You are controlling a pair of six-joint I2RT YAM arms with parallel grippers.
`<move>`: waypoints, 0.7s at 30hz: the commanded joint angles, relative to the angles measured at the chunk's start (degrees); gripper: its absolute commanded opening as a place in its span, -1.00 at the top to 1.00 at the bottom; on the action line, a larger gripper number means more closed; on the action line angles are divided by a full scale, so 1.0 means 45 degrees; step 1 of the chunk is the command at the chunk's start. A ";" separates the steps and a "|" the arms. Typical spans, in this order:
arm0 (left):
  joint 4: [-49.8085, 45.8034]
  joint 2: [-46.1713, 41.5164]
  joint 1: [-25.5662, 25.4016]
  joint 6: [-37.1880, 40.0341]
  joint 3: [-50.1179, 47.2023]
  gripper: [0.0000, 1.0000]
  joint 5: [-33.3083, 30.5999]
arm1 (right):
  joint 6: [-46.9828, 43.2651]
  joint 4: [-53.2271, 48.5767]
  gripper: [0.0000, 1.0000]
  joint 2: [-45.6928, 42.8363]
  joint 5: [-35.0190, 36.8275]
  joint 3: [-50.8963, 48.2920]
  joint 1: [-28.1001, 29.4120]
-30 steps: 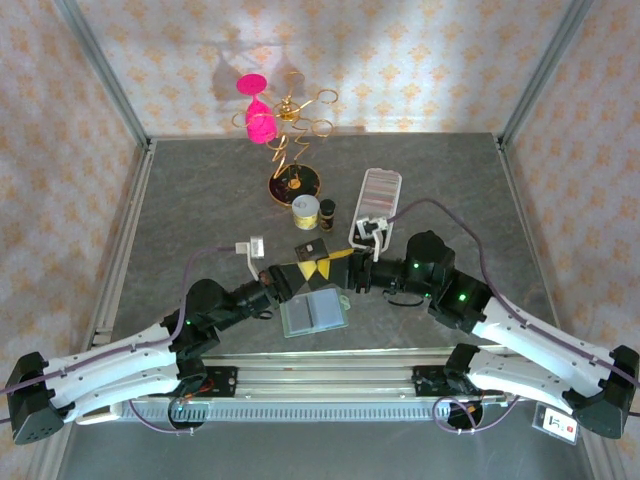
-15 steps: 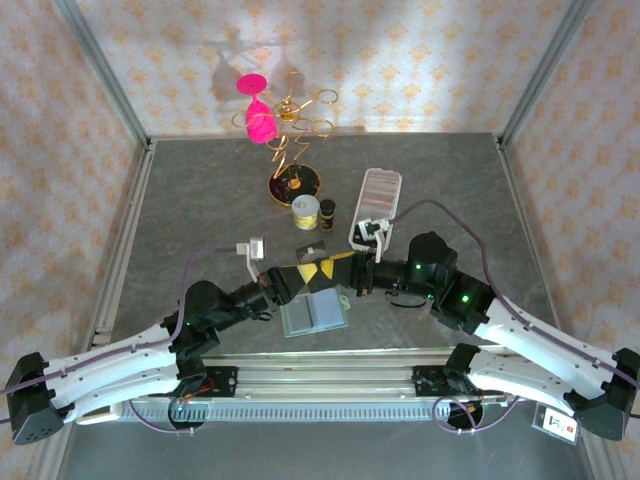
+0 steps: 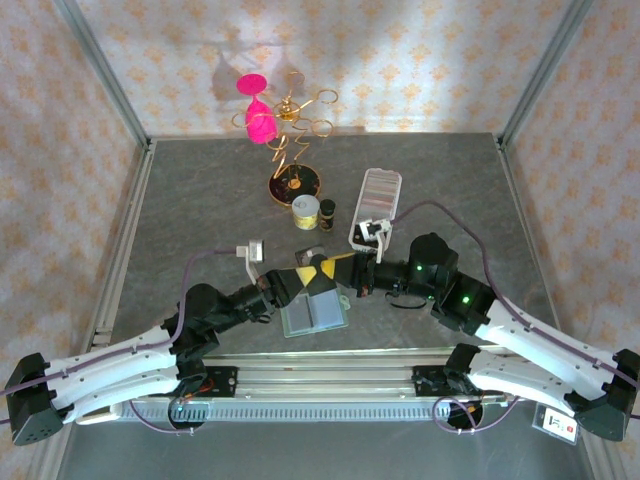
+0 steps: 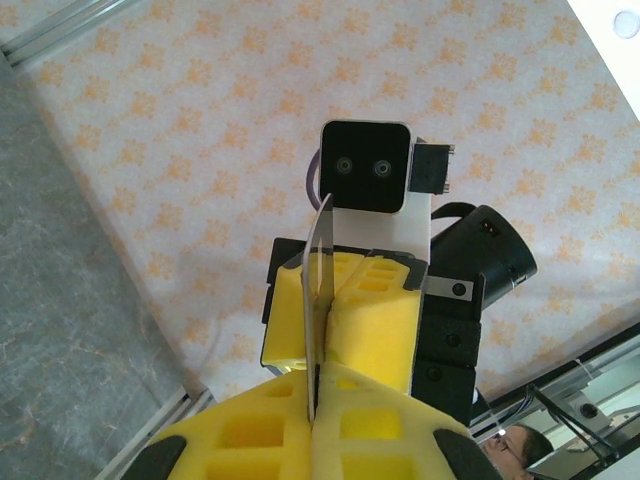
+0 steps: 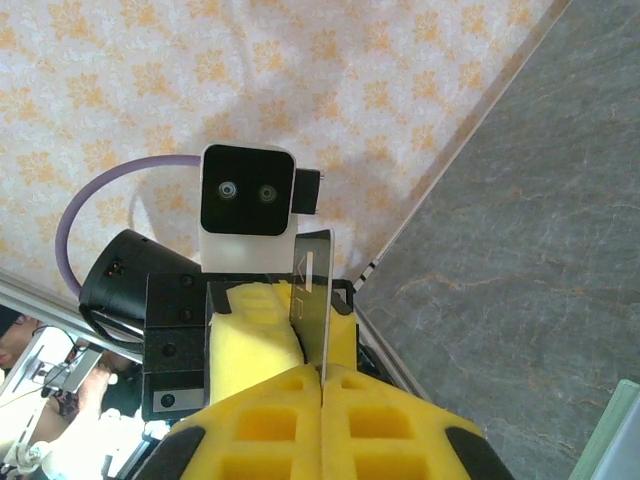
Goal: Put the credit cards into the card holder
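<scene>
My left gripper [image 3: 303,277] and right gripper [image 3: 335,268] both pinch one card [image 4: 320,300], held on edge between them. The holder [image 3: 314,312] lies open just near of them, I judge closer to the left.

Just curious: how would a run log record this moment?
left pincer: shut on credit card | right pincer: same card | card holder: lying open

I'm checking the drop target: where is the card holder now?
Top view: the card holder lies open on the table, near its front edge at centre, just on the near side of where both arms' jaws meet.
</scene>
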 commanded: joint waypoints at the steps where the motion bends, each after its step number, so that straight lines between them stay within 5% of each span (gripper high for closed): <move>1: -0.0752 -0.0655 -0.0011 -0.0108 -0.0351 0.50 -0.0439 | -0.0010 0.0465 1.00 -0.0440 0.0374 -0.0331 -0.0009; 4: -0.3167 -0.1521 -0.0029 -0.0038 -0.0520 -0.16 -0.1870 | 0.0178 0.0202 1.00 -0.0407 0.1148 -0.1186 -0.0018; 6: -0.5490 -0.2067 -0.0020 -0.0065 -0.0572 -0.24 -0.3115 | 0.0545 0.0534 1.00 -0.0131 0.1534 -0.1913 0.0008; 12: -0.9320 -0.2414 -0.0010 -0.1177 -0.1495 -0.12 -0.5354 | 0.2238 0.2941 1.00 0.2368 0.3563 -0.4109 0.0896; 21: -0.8380 -0.0821 0.0002 -0.1816 -0.2744 0.07 -0.5370 | 0.3417 0.5676 1.00 0.5276 0.5455 -0.5068 0.1085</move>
